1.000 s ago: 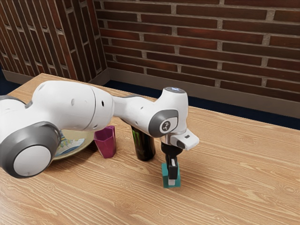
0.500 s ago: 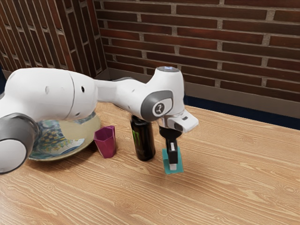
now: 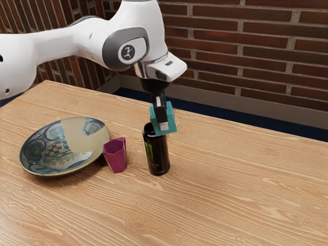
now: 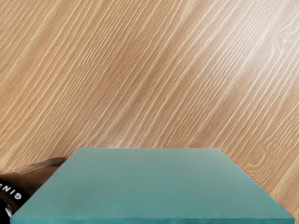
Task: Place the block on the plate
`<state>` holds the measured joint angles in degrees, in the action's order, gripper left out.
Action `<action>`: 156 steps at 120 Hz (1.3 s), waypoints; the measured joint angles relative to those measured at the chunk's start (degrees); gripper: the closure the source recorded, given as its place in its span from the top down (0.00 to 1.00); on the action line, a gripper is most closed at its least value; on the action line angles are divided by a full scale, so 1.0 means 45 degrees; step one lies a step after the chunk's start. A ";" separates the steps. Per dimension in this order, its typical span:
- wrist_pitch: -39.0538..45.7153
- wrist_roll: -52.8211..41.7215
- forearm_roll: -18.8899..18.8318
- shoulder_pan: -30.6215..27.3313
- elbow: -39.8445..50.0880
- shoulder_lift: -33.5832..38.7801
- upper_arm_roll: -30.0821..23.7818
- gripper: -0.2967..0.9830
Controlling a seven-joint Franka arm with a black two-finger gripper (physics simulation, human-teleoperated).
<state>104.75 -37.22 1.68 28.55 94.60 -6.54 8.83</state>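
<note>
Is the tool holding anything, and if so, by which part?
The tool holds the boxy teal block by its sides, with one finger against the side facing the exterior camera, above the table.

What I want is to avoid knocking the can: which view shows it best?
The exterior view: the can stands upright, nearly whole, its green logo visible. The wrist view shows a dark, lettered part.

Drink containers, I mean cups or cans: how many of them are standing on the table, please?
2: the purple cup stands beside the plate, and the black can stands past the cup, toward the exterior view's right.
</note>
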 joint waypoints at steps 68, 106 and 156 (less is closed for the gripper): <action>-0.1204 -0.0857 -0.0152 -0.0180 0.0020 0.0313 0.4502 0.55; -0.1317 -0.2086 0.0042 -0.0218 0.0039 0.0227 0.7199 0.55; -0.1323 -0.3951 0.0384 -0.0389 0.0120 0.0171 0.9742 0.55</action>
<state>98.79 -55.00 3.41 26.79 95.13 -5.77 52.67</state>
